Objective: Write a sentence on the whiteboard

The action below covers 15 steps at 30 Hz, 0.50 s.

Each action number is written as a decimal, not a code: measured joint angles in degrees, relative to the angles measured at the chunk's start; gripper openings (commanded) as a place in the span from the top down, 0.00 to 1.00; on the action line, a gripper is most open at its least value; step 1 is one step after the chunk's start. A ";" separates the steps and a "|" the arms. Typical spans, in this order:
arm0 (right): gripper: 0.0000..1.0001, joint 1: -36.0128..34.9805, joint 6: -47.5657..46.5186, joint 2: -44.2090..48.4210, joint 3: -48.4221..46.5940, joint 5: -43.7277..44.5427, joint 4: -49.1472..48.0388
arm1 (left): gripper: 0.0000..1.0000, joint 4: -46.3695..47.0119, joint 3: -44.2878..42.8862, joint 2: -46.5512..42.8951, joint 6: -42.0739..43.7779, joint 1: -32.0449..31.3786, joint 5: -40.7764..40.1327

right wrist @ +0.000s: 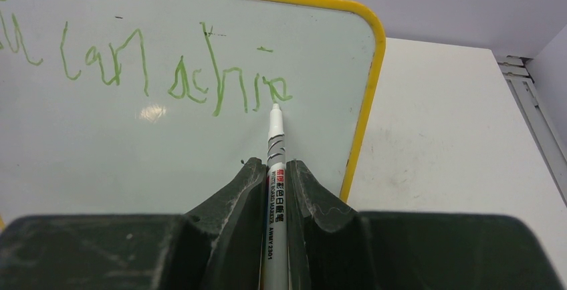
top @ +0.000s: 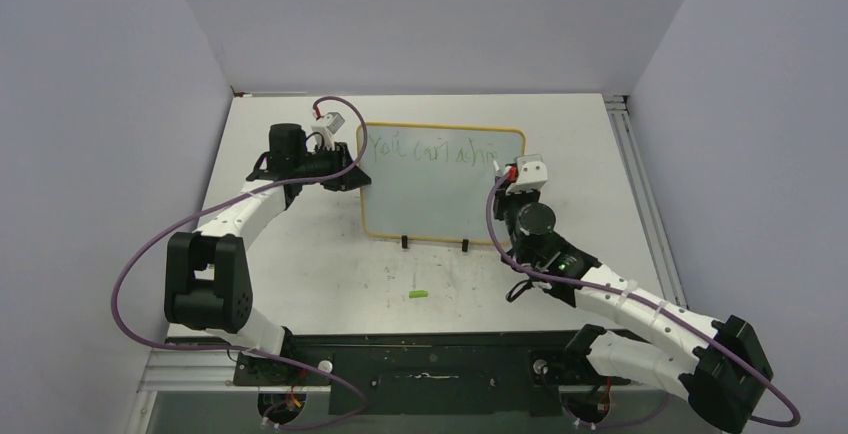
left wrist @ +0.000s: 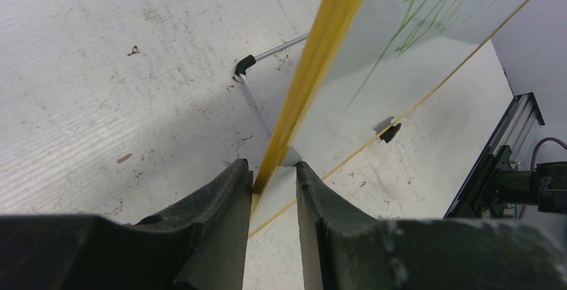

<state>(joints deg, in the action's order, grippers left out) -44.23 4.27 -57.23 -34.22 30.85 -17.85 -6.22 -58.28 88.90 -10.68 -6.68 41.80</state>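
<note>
The whiteboard (top: 440, 189) is found at the middle of the bench (top: 300, 274), nearer its far edge than its near one, with the two black clip feet (top: 404, 243) turned toward the near edge. In the left wrist view a thin wire prop (left wrist: 267, 53) is seen behind the board, which is raised off the bench surface on that side.

The left gripper (left wrist: 274, 173) is closed on the board's left edge. The yellow frame (left wrist: 314, 63) is taken between the two dark fingers (left wrist: 220, 203), which are held only a narrow way apart.

The right gripper (right wrist: 274, 170) is closed tight on a slim white marker (right wrist: 275, 143), which is pinched between the fingers with its tip pointed forward. The tip is set against the board's face near the upper right corner, just below the last green stroke.

The sentence (right wrist: 174, 69) is written in thin green letters along the top of the board. One line is seen, and roughly "You can achie" can be read.

A small green cap (top: 418, 295) is left lying on the bench between the board and the near edge, apart from both arms.
</note>
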 measured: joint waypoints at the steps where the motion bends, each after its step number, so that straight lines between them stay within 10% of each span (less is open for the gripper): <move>1: 0.95 0.00 0.11 0.07 0.04 0.09 0.07 | 0.72 0.00 0.00 0.00 0.00 0.00 0.00; 15: 0.95 0.00 0.55 2.01 0.28 1.84 2.10 | 0.72 -0.02 0.00 0.00 0.00 0.00 0.02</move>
<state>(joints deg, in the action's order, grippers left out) -44.23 4.82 -55.22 -33.93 32.69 -15.75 -6.24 -58.28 88.90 -10.68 -6.68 41.82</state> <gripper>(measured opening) 0.149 0.283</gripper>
